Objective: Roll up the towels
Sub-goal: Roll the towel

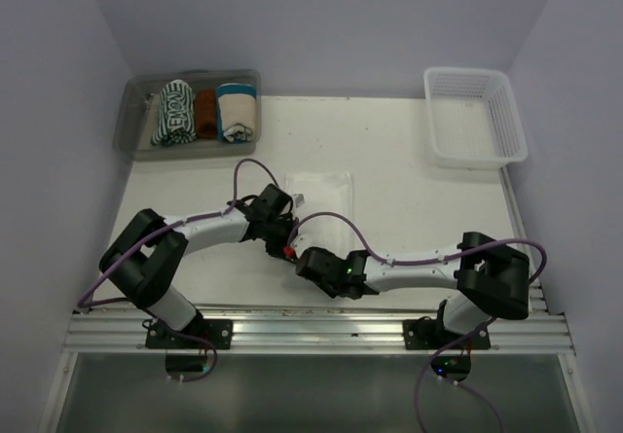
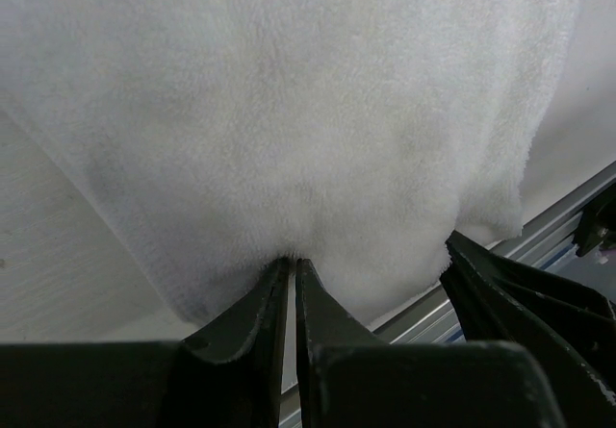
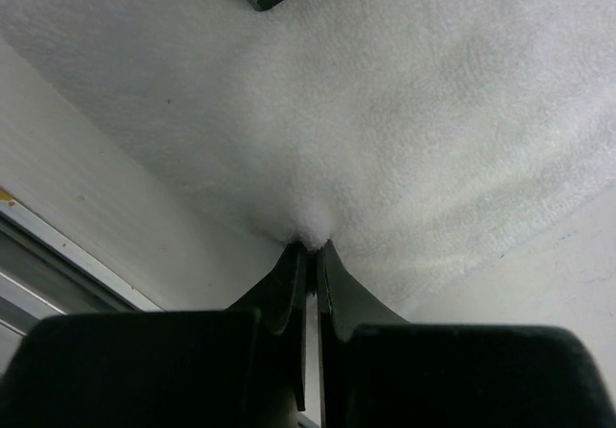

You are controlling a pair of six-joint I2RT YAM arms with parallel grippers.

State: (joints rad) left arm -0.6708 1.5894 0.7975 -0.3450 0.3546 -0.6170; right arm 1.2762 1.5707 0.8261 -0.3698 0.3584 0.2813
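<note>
Left gripper [image 2: 292, 268] and right gripper [image 3: 310, 252], both clamped on near edge of white towel [image 2: 289, 111]

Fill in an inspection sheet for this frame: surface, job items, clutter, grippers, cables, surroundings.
Surface: white table, a few small dark specks.
Job's things: white towel lies flat mid-table; three rolled towels sit side by side in a clear bin at back left; white basket at back right, nothing seen inside.
Clutter: nothing seen.
Grippers: left gripper and right gripper are each shut on the white towel's near edge, pinching up a fold.
Cables: purple cables loop above both arms; no snag seen.
Surroundings: plain pale walls on three sides; aluminium rail along the near edge.
</note>
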